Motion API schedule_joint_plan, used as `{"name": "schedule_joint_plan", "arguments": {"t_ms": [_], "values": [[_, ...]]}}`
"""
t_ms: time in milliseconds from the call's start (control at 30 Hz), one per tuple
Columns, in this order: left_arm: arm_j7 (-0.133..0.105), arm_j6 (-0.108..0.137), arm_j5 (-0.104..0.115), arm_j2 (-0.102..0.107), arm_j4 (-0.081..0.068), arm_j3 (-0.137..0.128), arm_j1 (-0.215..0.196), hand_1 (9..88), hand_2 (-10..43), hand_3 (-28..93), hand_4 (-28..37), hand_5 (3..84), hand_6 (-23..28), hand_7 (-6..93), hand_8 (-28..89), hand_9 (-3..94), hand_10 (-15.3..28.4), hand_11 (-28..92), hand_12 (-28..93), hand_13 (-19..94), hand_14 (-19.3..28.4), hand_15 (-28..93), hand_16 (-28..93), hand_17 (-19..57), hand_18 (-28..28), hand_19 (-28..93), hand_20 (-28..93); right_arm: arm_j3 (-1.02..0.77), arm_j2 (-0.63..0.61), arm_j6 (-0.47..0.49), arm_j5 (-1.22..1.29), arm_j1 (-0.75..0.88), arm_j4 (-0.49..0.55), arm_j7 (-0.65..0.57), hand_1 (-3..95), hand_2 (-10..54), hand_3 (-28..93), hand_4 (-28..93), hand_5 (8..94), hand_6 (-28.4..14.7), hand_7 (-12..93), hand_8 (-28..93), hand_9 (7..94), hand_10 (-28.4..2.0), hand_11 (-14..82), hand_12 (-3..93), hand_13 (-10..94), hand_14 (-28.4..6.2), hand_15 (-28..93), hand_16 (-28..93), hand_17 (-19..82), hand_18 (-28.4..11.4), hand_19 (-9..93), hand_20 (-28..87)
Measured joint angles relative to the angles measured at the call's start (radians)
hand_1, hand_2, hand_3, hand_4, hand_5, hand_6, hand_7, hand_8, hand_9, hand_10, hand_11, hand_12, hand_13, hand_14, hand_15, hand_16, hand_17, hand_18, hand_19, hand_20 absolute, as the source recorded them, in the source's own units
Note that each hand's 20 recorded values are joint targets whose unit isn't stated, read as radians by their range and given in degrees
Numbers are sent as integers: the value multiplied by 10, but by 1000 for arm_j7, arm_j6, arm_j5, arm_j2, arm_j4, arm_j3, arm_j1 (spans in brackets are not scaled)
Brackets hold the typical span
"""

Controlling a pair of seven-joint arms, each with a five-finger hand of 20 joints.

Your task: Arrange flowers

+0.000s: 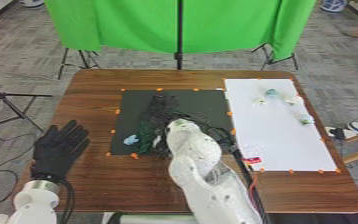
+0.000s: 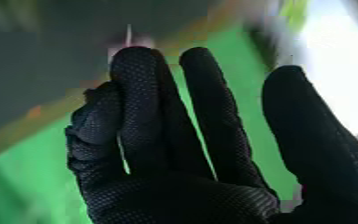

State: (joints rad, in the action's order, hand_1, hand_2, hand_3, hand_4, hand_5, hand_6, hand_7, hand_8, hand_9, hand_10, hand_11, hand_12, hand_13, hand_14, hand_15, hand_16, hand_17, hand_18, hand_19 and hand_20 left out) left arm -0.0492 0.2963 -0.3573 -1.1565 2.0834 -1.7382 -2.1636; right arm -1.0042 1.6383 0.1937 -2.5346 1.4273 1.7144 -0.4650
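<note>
The right hand [image 1: 162,106] is over the black mat [image 1: 190,96], its fingers straight and pointing to the far edge. In the right wrist view the same hand [image 2: 171,197] is open, with nothing visible in its fingers. A light-blue flower [image 1: 130,140] with dark green stems beside it lies at the mat's near left; the right arm and hand partly cover that area. On the white board [image 1: 278,145] lie a pale teal flower [image 1: 271,92], a small whitish flower [image 1: 260,101] and another pale bloom [image 1: 307,119]. The left hand [image 1: 58,147] is open over the table's left side.
Orange markers line the mat and board on the brown table [image 1: 91,102]. A small red-and-white tag on the right arm's cables hangs in front of the board's near left corner. Beyond the far edge hangs a green cloth [image 1: 140,25] on stands. Dark cables run along the right arm.
</note>
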Motion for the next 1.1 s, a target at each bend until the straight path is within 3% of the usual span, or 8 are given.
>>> {"name": "schedule_joint_plan", "arguments": {"t_ms": [100,233,333,567,700,867,967,1100], "values": [[-8,-2,1,1,-4,7,5,279,162,722,-283,468,100,122,-84,402,150,221,130,293,158,439,-63,-43,144,335,163,-75,27,-106,-69,-72,-127,110,302,138,774,-216,515,-97,127,-105,482,-233,142,152,373,-223,476,130,224,-250,717,311],[-25,-2,2,4,-8,20,17,279,162,722,-283,468,100,122,-84,401,150,221,130,293,157,440,-63,-43,144,335,163,-182,70,-87,-138,-184,-272,219,304,165,787,-222,478,-91,118,-107,420,-207,118,136,322,-210,397,106,187,-235,661,266],[-35,-1,3,8,-12,30,31,278,161,723,-283,468,100,121,-84,402,151,220,130,293,157,439,-63,-43,144,334,163,-259,107,24,-150,-265,-346,249,301,181,785,-224,475,-90,111,-105,413,-198,110,127,316,-202,359,106,178,-229,644,254],[-45,0,3,16,-30,44,65,279,162,721,-283,468,100,122,-84,402,150,220,131,293,157,438,-63,-43,144,333,163,-357,169,409,-273,-408,-473,355,288,199,773,-225,453,-102,84,-97,384,-191,89,116,304,-186,296,111,167,-225,613,240],[-49,1,3,24,-45,56,88,279,161,723,-283,468,100,122,-84,402,150,220,131,293,157,439,-63,-42,144,334,163,-378,204,442,-309,-445,-542,359,277,201,775,-221,455,-104,80,-95,383,-191,88,112,307,-188,291,115,168,-225,599,229],[-58,1,4,32,-74,77,135,278,162,723,-283,468,100,121,-84,401,150,220,131,293,157,438,-63,-43,144,333,163,-420,260,396,-405,-472,-641,368,276,205,770,-221,450,-110,73,-94,372,-193,83,108,305,-191,287,117,167,-224,591,221],[-68,-5,5,32,-65,69,147,278,161,723,-283,468,101,122,-84,401,149,220,131,293,157,438,-62,-43,144,333,163,-375,258,415,-405,-471,-642,350,267,204,760,-217,446,-108,77,-91,369,-211,87,110,321,-206,309,121,176,-235,594,213],[-75,-10,5,32,-14,45,118,278,162,723,-283,468,100,122,-84,401,150,219,131,293,157,437,-63,-43,144,333,163,-271,232,530,-396,-408,-489,244,259,192,745,-214,445,-109,80,-91,376,-224,96,113,344,-216,341,118,191,-248,608,204]]}}
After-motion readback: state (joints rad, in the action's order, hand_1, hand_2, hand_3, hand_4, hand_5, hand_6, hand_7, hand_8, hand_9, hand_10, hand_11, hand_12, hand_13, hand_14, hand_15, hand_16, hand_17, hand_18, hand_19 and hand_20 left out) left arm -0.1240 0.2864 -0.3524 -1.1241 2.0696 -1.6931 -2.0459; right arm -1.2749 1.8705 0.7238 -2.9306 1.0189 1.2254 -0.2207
